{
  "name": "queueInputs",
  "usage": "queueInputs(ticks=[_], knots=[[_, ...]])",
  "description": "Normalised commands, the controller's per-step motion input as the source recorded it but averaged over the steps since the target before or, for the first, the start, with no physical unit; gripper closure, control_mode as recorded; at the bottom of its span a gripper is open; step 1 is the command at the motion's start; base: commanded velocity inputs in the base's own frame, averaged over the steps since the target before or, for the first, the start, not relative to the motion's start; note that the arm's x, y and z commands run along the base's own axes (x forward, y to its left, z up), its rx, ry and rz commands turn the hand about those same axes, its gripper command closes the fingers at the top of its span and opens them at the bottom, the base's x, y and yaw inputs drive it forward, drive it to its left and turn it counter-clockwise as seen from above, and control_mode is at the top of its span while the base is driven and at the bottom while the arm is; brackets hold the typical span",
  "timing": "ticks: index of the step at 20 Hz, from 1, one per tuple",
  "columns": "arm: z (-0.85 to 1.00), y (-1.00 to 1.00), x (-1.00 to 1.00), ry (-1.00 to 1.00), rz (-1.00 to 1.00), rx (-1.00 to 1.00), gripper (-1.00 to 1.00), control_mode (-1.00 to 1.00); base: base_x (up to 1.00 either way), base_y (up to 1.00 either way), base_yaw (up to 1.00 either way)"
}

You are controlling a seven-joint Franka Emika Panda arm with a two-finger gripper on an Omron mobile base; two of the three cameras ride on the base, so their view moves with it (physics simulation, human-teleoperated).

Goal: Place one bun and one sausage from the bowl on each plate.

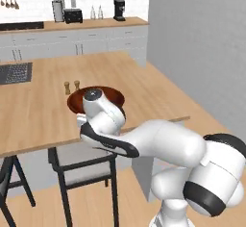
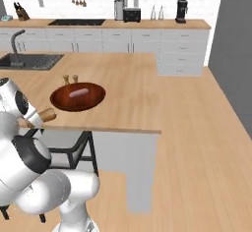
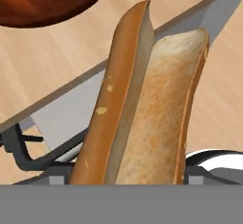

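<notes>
A long split bun [image 3: 142,104], golden-brown outside and pale inside, stands up the middle of the hand view, with my gripper [image 2: 38,117] shut on it. Its end [image 2: 48,114] pokes out of the hand just over the island counter's near edge. The dark reddish-brown bowl [image 2: 91,96] lies on the counter a little beyond the hand, with a pale pink sausage [image 2: 78,93] in it. My arm covers part of the bowl [image 1: 113,94] in the left base view, and its rim [image 3: 47,4] shows at the hand view's top left. The plates are out of view.
Two small wooden shakers [image 2: 70,79] stand just behind the bowl. A dark-framed chair [image 1: 81,168] is tucked under the counter's near edge [image 2: 108,129], below the hand. A sink [image 2: 29,61] is set in the counter at far left.
</notes>
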Motion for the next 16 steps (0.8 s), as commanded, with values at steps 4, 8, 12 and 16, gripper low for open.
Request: queueInputs(ticks=[4, 8, 12, 16], knots=[[0.00, 0.00, 0.00, 0.00, 0.00, 0.00, 1.00, 1.00, 0.00, 1.00, 0.21], [0.00, 0.00, 0.00, 0.00, 0.00, 0.00, 1.00, 1.00, 0.23, 1.00, 0.03], [0.00, 0.00, 0.00, 0.00, 0.00, 0.00, 1.00, 1.00, 0.62, 1.00, -0.02], [0.00, 0.00, 0.00, 0.00, 0.00, 0.00, 1.00, 1.00, 0.72, 0.78, -0.08]])
